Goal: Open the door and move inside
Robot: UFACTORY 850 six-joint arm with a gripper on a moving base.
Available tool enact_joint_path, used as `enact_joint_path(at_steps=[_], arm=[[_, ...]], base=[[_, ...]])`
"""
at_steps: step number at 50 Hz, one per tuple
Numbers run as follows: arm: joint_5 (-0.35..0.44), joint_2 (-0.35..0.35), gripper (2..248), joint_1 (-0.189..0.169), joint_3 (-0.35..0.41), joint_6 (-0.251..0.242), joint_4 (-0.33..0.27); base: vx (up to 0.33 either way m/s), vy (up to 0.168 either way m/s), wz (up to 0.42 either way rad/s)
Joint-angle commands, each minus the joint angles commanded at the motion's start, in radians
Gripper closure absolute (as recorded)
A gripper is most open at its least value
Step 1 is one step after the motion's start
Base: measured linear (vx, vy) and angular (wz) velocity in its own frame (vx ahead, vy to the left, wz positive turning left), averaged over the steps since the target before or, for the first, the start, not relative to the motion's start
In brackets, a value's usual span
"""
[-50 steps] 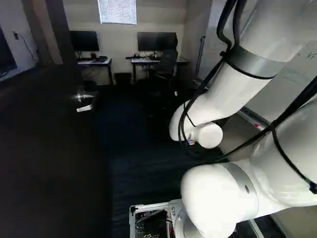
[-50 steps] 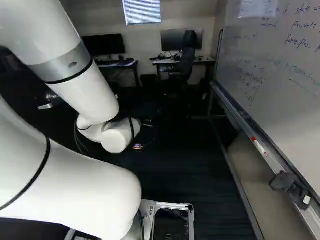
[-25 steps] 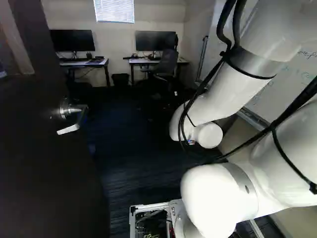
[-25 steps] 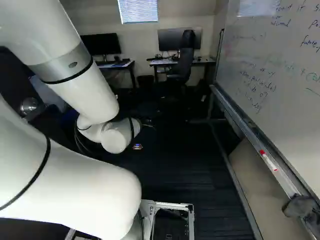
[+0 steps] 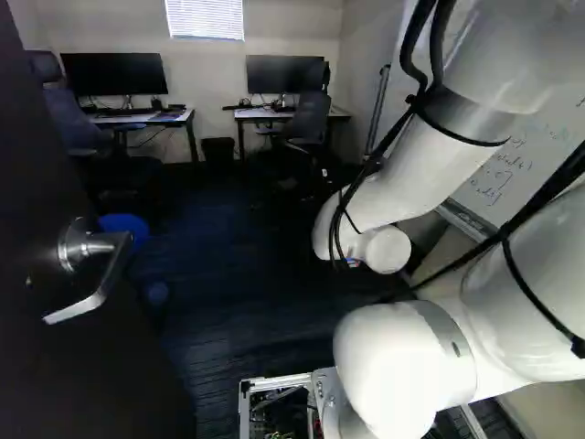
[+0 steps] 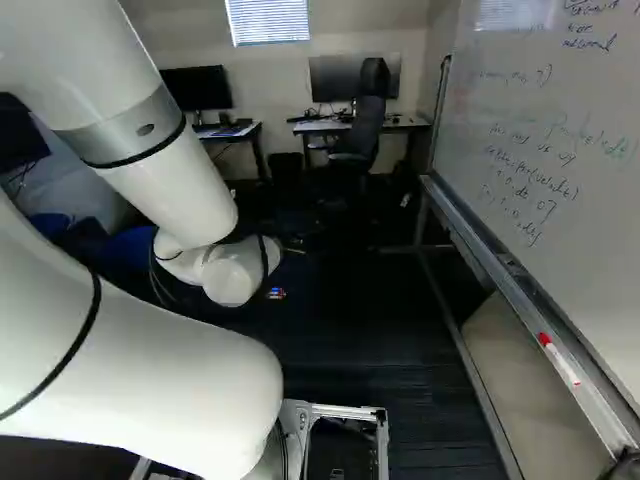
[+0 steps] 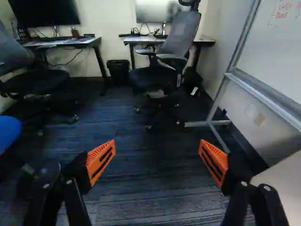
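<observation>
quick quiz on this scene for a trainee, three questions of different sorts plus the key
1. True or false: the jaws stand apart, with nothing gripped between them.
2. In the right base view, where does the red-capped marker lie?
a) on a desk
b) on the whiteboard's ledge
c) on the floor
3. Fill in: in the left base view, a metal lever ____ sticks out from the dark door.

Key: 1 true; 2 b; 3 handle
</observation>
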Motion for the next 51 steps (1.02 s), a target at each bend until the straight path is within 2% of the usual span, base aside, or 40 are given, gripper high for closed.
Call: enact_joint_path(at_steps=[20,51], arm=[[0.000,0.000,3,0.000,0.000,0.000,0.000],[0.000,0.000,3,0.000,0.000,0.000,0.000]], base=[[0.156,0.001,-0.017],[-0.002,0.000,0.000]])
